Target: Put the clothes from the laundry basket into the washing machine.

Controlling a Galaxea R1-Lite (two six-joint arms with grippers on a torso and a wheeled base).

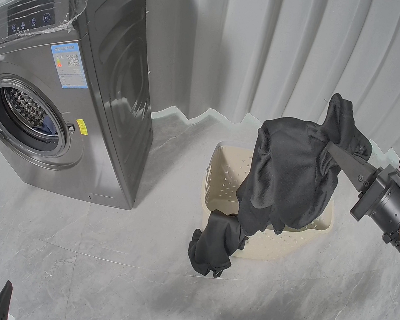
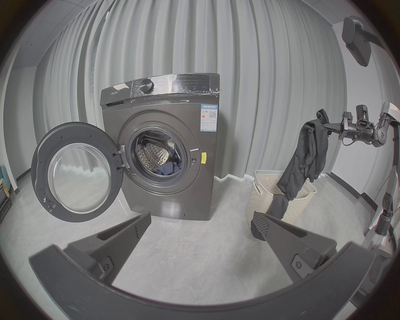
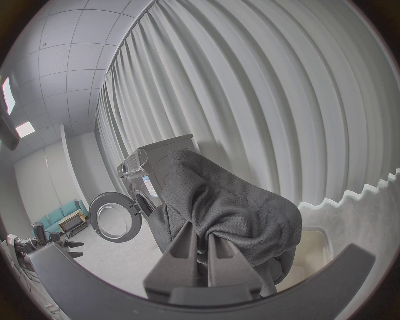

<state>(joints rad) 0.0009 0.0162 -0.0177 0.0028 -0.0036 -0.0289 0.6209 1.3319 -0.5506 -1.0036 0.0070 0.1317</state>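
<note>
curtains [image 1: 298,44] back the open washing machine [image 1: 95,105] at ten o'clock, while the right gripper [image 1: 333,149] clenches a black garment [image 1: 285,174] over the laundry basket [image 1: 227,171] and the left gripper [image 2: 201,218] sits released.

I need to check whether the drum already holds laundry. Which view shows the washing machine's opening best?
The left wrist view: it faces the washing machine squarely, door open, a blue item inside. The head view sees the opening obliquely, showing some blue. In the right wrist view the dark garment covers it partly.

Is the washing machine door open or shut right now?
Open. The round door hangs swung wide beside the washing machine, leaving the drum mouth exposed, with a blue garment lying inside.
</note>
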